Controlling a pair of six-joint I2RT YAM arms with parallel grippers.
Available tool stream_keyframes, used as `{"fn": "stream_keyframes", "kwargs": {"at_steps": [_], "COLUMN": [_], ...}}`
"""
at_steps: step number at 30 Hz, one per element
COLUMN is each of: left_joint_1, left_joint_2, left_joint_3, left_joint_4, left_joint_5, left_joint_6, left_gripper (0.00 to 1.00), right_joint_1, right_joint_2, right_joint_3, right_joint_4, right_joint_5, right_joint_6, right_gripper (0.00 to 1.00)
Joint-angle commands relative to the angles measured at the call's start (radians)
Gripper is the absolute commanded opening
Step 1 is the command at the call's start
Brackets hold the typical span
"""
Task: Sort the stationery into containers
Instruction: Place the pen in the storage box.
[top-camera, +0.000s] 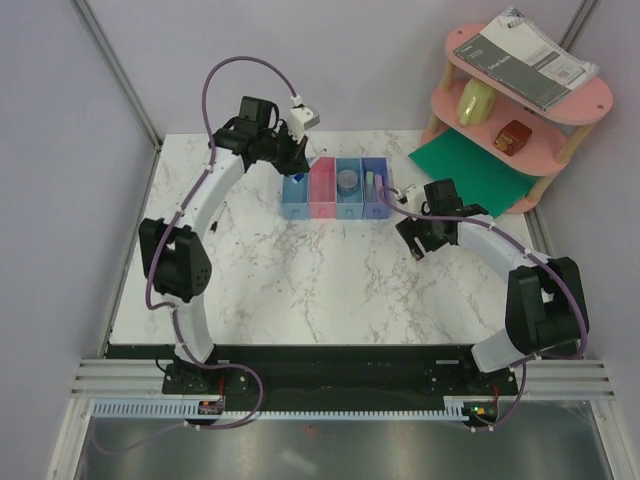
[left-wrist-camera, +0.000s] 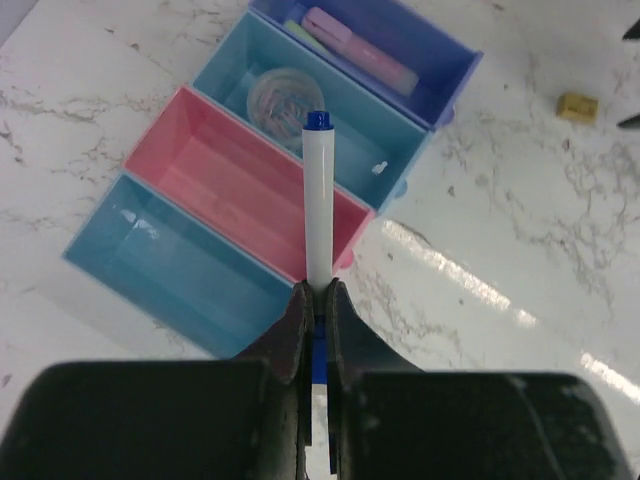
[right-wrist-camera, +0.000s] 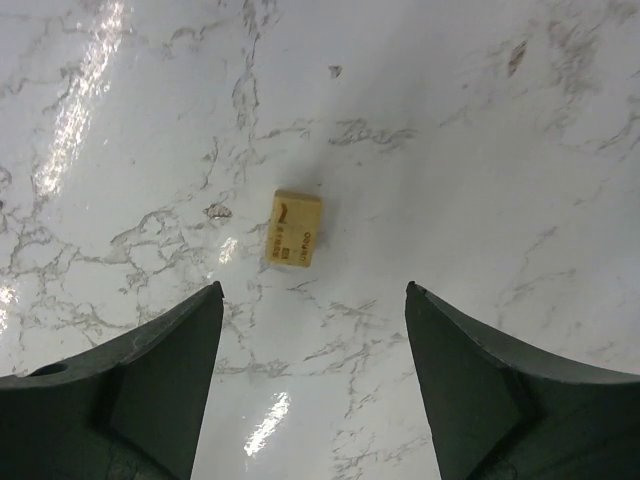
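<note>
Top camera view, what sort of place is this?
Probably a robot test cell: left arm and right arm bolted at the table edge, plain partition walls, staged props like the tray row and pink shelf.

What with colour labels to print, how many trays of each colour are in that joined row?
Light blue trays: 2
Pink tray: 1
Purple-blue tray: 1
Total: 4
</note>
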Motion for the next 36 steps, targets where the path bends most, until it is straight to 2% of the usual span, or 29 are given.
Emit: {"fn": "stream_keyframes", "kwargs": {"at_steps": [1, 7, 11, 21, 24, 25, 29, 31, 33, 36], "left_joint_1": [-0.038, -0.061, -0.067, -0.08, -0.083, -0.083, -0.083, -0.084, -0.084, -0.086], "left_joint_2": [0.18, 0.361, 0.427, 0.439, 0.431, 0.43, 0.425, 0.422, 0.421, 0.416], "left_joint_3": [0.132, 0.29, 0.368, 0.353, 0.33, 0.321, 0.301, 0.287, 0.281, 0.268], "left_joint_4": [0.039, 0.088, 0.102, 0.142, 0.142, 0.142, 0.142, 0.141, 0.139, 0.138], "left_joint_5": [0.022, -0.047, -0.117, -0.271, -0.297, -0.303, -0.322, -0.32, -0.325, -0.339], "left_joint_6": [-0.302, -0.412, -0.423, -0.423, -0.423, -0.422, -0.413, -0.402, -0.397, -0.388], "left_gripper": [0.02, 0.02, 0.02, 0.02, 0.02, 0.02, 0.02, 0.07, 0.15, 0.17], "right_joint_1": [0.002, 0.004, 0.004, 0.002, 0.004, 0.004, 0.002, 0.002, 0.002, 0.002], "right_joint_2": [0.022, 0.082, 0.132, 0.211, 0.226, 0.226, 0.215, 0.211, 0.198, 0.176], "right_joint_3": [-0.029, -0.054, -0.048, -0.052, -0.049, -0.048, -0.046, -0.046, -0.045, -0.039], "right_joint_4": [0.04, 0.105, 0.137, 0.183, 0.186, 0.188, 0.185, 0.18, 0.172, 0.162], "right_joint_5": [-0.058, -0.06, -0.068, -0.077, -0.071, -0.071, -0.077, -0.074, -0.072, -0.072], "right_joint_6": [0.005, 0.006, 0.003, 0.0, -0.004, -0.004, -0.001, -0.001, -0.003, -0.003], "right_gripper": [0.8, 0.79, 0.77, 0.74, 0.68, 0.6, 0.47, 0.42, 0.4, 0.38]}}
